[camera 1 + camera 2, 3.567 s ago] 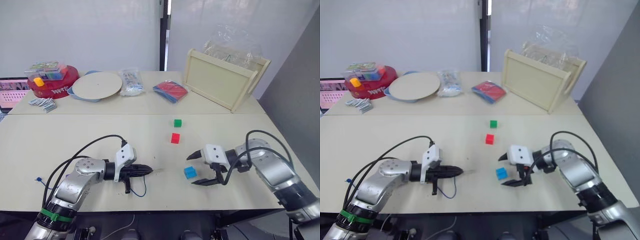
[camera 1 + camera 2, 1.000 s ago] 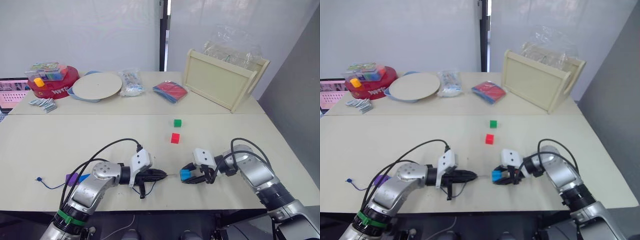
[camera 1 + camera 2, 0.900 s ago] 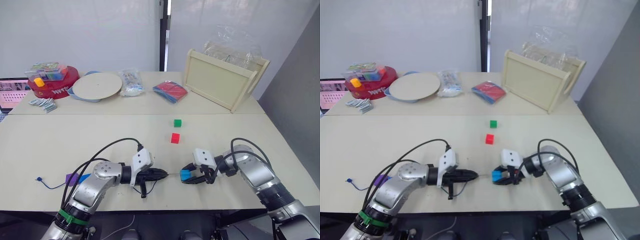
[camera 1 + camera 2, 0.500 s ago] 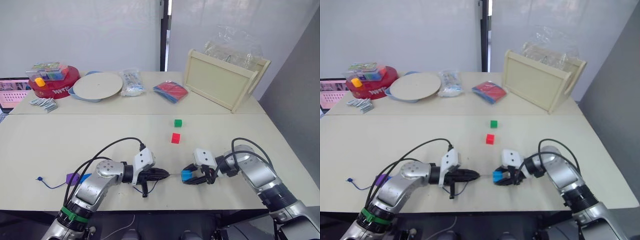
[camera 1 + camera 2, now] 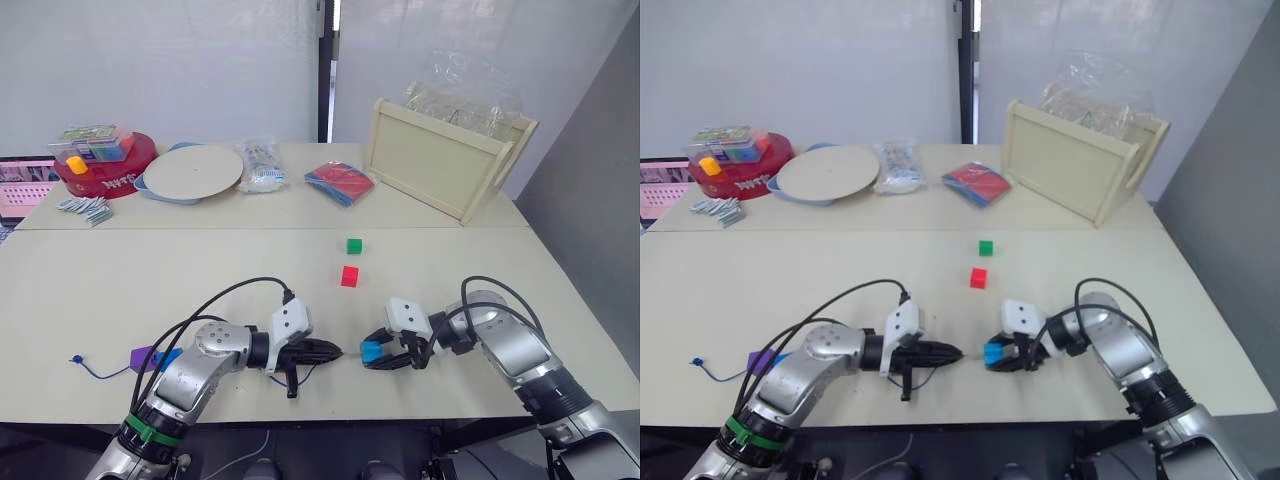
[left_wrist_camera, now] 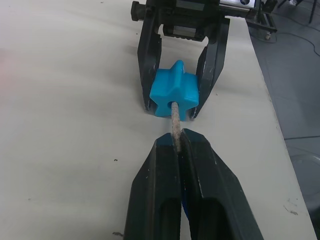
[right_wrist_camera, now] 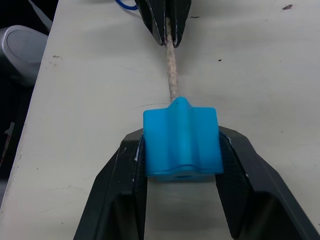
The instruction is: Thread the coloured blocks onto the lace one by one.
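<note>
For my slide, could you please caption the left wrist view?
Left gripper feeds the lace tip into a blue block held by the right gripper.

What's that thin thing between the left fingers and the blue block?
The lace's pale stiff tip bridges it, pinched in the left gripper and entering the blue block. The left wrist view shows it best.

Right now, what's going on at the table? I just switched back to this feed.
The robot is mid-threading. Its right hand is shut on a blue block, held low over the table. The left hand pinches the lace by its pale stiff tip, which meets the block's near face at its hole. A purple block and another blue one are already on the lace, near the left arm. A red block and a green block wait loose farther back.
</note>
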Robot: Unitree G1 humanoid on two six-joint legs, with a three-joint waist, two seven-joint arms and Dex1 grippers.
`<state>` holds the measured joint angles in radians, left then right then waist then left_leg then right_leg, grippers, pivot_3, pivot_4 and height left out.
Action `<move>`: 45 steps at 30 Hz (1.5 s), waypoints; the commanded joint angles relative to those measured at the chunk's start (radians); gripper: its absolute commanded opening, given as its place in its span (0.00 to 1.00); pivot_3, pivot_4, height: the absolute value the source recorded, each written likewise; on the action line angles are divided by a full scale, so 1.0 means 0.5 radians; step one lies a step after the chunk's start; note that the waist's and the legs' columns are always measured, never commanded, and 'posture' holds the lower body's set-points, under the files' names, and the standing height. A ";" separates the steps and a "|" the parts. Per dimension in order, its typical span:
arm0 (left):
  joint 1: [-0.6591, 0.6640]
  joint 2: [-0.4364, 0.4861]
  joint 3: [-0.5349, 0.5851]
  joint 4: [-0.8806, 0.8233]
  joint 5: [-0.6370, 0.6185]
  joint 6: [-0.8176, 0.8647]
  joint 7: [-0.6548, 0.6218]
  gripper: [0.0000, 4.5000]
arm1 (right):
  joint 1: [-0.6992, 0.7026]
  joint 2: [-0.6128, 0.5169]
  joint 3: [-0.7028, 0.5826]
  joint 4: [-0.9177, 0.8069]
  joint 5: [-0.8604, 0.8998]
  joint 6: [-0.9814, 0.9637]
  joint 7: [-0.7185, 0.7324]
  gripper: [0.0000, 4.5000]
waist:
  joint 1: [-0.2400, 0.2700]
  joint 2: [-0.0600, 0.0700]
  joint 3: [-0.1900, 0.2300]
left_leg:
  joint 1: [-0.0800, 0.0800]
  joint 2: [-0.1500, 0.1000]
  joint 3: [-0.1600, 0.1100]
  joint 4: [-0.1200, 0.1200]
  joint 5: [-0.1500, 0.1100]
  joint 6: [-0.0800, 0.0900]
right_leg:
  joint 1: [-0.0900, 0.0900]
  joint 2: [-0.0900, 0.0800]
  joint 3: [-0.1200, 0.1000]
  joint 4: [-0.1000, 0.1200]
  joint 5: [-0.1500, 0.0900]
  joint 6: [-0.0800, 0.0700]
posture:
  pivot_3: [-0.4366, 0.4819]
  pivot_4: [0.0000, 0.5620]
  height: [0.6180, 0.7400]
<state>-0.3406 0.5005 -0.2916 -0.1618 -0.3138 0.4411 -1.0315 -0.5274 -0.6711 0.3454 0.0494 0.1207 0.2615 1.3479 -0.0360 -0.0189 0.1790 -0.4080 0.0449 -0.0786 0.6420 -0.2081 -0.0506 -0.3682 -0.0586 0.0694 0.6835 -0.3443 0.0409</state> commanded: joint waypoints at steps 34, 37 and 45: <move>-0.063 0.115 -0.050 0.025 0.243 -0.067 -0.158 0.32 | 0.064 0.090 0.044 -0.197 -0.079 0.190 -0.136 0.30 | -0.018 0.000 -0.001 | 0.008 0.002 -0.001 -0.002 0.000 0.000 | 0.006 0.003 0.000 0.000 0.000 0.000 | 0.48 0.27 1.00; -0.013 0.138 -0.005 -0.019 0.227 -0.021 -0.101 0.32 | 0.066 0.080 0.041 -0.196 -0.074 0.192 -0.137 0.30 | -0.012 0.000 -0.001 | 0.007 0.001 -0.001 -0.001 0.000 0.000 | 0.006 0.002 0.000 -0.001 0.000 0.001 | 0.48 0.27 1.00; 0.047 0.146 -0.070 -0.023 0.227 0.031 -0.105 0.20 | 0.054 0.078 0.038 -0.193 -0.073 0.197 -0.147 0.30 | -0.012 0.000 -0.001 | 0.007 0.001 -0.001 -0.001 0.000 0.000 | 0.006 0.002 0.000 -0.001 0.000 0.001 | 0.48 0.27 1.00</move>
<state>-0.3329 0.5634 -0.3009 -0.1719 -0.2025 0.4556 -1.0711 -0.5046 -0.6274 0.3541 -0.0331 0.0838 0.3566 1.2759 -0.0418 -0.0191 0.1786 -0.4045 0.0456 -0.0790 0.6415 -0.2082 -0.0504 -0.3652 -0.0576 0.0693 0.6831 -0.3442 0.0411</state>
